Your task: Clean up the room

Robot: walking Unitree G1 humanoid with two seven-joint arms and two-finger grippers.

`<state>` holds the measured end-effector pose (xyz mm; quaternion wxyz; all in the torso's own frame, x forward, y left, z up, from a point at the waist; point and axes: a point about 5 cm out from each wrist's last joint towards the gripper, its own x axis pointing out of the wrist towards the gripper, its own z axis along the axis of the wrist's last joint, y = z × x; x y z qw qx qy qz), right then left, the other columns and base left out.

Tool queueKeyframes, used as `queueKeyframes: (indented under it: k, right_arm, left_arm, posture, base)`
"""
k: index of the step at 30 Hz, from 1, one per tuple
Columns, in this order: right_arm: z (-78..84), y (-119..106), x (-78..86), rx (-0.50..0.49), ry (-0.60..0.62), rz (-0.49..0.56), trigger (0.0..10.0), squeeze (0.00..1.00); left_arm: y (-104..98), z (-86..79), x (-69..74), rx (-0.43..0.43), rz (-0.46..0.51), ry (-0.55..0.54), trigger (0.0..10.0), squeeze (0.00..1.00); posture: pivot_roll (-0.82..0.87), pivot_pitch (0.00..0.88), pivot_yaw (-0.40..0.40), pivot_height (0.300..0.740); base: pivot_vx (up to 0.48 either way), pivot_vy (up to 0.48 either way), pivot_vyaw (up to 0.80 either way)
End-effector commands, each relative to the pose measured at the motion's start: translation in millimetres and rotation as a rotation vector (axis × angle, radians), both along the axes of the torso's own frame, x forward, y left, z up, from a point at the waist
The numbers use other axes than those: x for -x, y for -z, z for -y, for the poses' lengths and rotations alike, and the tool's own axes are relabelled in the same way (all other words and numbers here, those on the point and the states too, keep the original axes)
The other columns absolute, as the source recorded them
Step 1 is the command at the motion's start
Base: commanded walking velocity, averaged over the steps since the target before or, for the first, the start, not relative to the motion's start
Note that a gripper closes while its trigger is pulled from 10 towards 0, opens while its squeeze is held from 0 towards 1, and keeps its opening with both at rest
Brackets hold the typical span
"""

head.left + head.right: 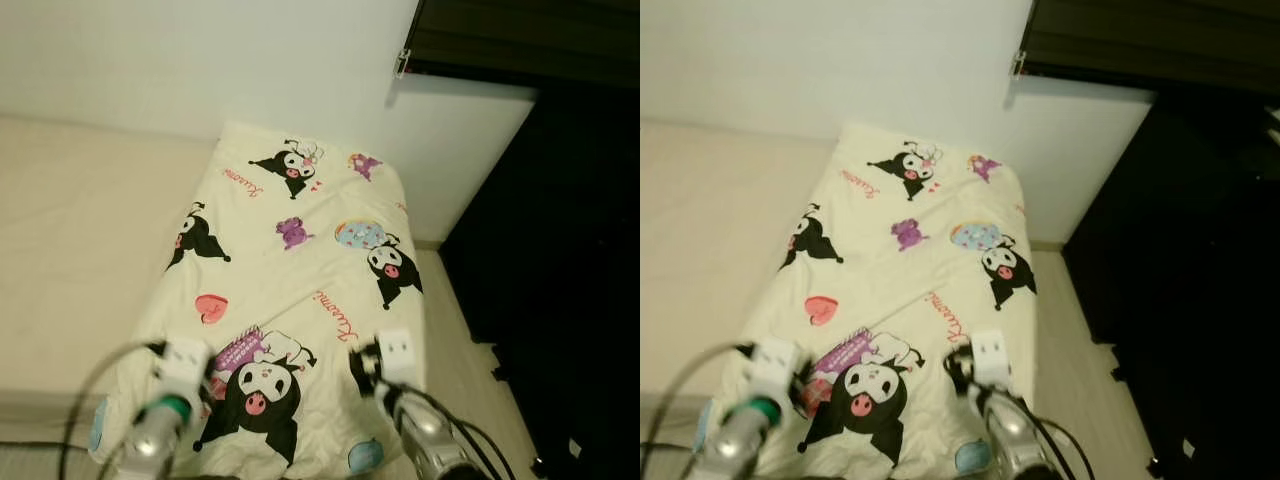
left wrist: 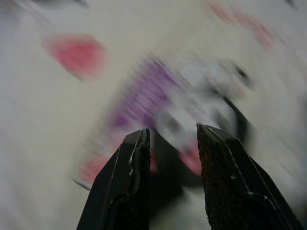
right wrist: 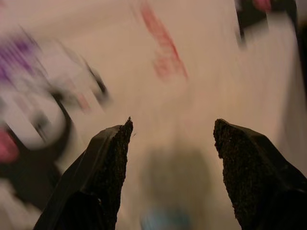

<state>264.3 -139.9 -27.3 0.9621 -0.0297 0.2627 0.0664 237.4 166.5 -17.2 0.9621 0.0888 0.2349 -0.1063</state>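
Observation:
A cream blanket [image 1: 290, 270] printed with black-and-white cartoon figures, purple shapes and a pink heart lies spread along the bed, reaching the far wall. My left arm [image 1: 170, 395] and right arm [image 1: 405, 385] are held over its near end. In the left wrist view my left gripper [image 2: 172, 136] is open just above a blurred purple and black print [image 2: 144, 96], holding nothing. In the right wrist view my right gripper [image 3: 172, 127] is open over plain cream cloth with red lettering [image 3: 163, 48], also holding nothing.
A bare cream mattress surface [image 1: 70, 250] lies left of the blanket. A white wall [image 1: 200, 60] stands behind the bed. Dark furniture [image 1: 560, 250] rises on the right, with a narrow strip of floor [image 1: 460, 360] between it and the bed.

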Motion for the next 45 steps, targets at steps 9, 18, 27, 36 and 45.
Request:
queueKeyframes:
  k: [9,18,27,36,45]
  right_arm:
    - [28.8,33,40.0,-0.107,0.229,-0.211,10.0,0.00]
    - [39.3,48,69.0,-0.105,0.212,-0.282,10.0,0.00]
    - [39.1,50,79.9,-0.089,0.235,-0.237,10.0,0.00]
    - [42.3,51,82.5,-0.098,0.285,-0.242,10.0,0.00]
    - [27.9,47,70.8,-0.083,0.180,-0.227,10.0,0.00]
  left_arm:
    - [51,-1.6,45.1,-0.124,-0.286,0.130,10.0,0.00]
    - [51,-14.2,40.8,-0.159,-0.296,0.104,10.0,0.00]
    - [47,-9.7,30.0,-0.136,-0.280,0.130,10.0,0.00]
    - [43,-7.8,21.0,-0.109,-0.262,0.112,10.0,0.00]
    - [42,-16.5,21.8,-0.089,-0.239,0.012,10.0,0.00]
  posture:
    - [0.07,0.000,-0.042,0.740]
    - [0.02,0.000,-0.014,0.740]
    - [-0.09,0.024,0.060,0.740]
    - [-0.09,0.000,0.060,0.740]
    - [0.00,0.020,0.028,0.740]
  base:
    - [0.000,0.000,0.00]
    - [0.000,0.000,0.00]
    - [0.000,0.000,0.00]
    - [0.000,0.000,0.00]
    - [0.000,0.000,0.00]
